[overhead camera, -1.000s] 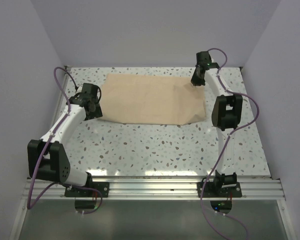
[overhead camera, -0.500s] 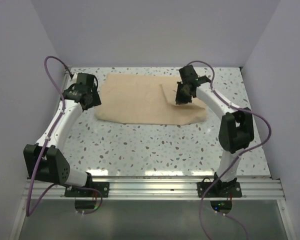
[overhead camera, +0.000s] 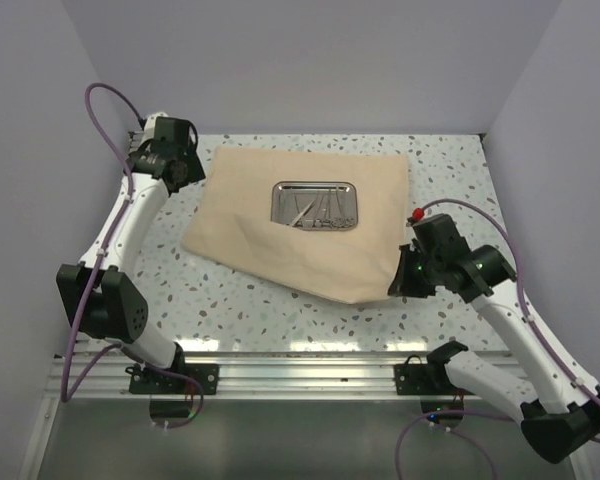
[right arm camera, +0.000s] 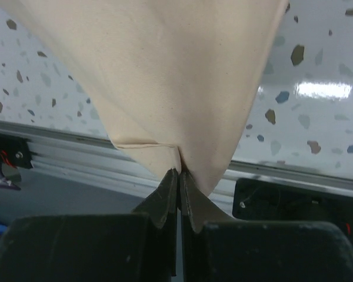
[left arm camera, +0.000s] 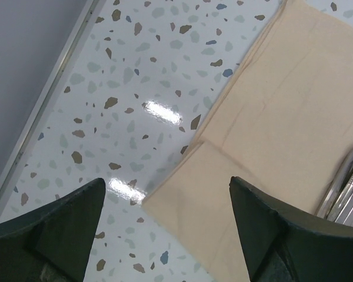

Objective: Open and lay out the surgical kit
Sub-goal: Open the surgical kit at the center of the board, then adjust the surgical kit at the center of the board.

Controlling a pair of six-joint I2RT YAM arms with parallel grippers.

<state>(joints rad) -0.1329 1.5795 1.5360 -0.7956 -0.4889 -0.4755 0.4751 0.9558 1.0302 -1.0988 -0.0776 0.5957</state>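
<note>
The beige-tan cloth wrap (overhead camera: 300, 230) lies spread over the far middle of the table. The small steel tray (overhead camera: 314, 204) sits on it, with thin silver tweezers and scissors (overhead camera: 310, 209) inside. My right gripper (overhead camera: 400, 281) is shut on the cloth's near right corner (right arm camera: 165, 111) and holds it raised toward the near edge. My left gripper (overhead camera: 187, 170) is open and empty, above the cloth's far left edge (left arm camera: 223, 111). The tray's rim (left arm camera: 344, 188) shows at the right of the left wrist view.
Speckled table (overhead camera: 280, 295) with a metal rail (overhead camera: 310, 375) along the near edge. Grey walls stand close on the left, back and right. The right arm's base (overhead camera: 450, 365) sits below the raised cloth corner.
My right gripper has pulled the cloth flap from the far right toward the near right, uncovering the tray and instruments. My left gripper moved a little farther back at the cloth's left edge.
</note>
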